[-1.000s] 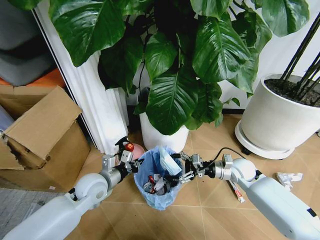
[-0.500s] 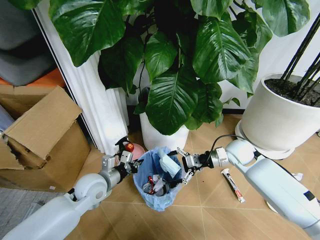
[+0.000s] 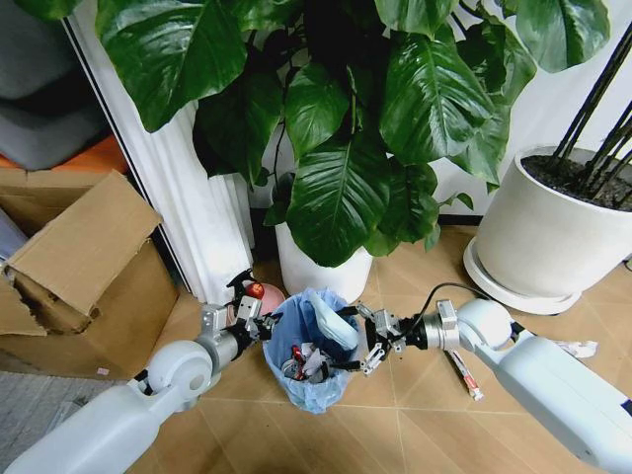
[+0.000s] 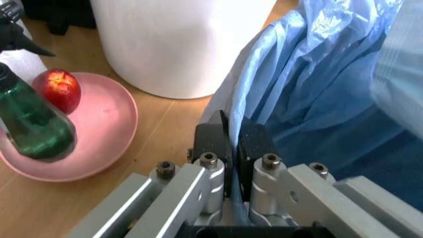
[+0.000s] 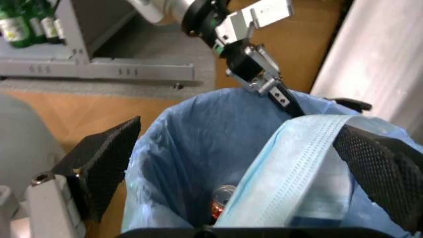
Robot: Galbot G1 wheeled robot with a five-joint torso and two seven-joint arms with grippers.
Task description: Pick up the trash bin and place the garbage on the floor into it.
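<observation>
Blue liner pinched tight in my left gripper (image 4: 231, 144), steadying the trash bin (image 3: 314, 395) on the floor (image 3: 415, 425). My right gripper (image 5: 244, 163) is spread wide over a face mask (image 5: 297, 183), dropping it in. Next: fetch maybe two scraps, stick wrapper (image 3: 464, 375), white paper (image 3: 578, 349).
</observation>
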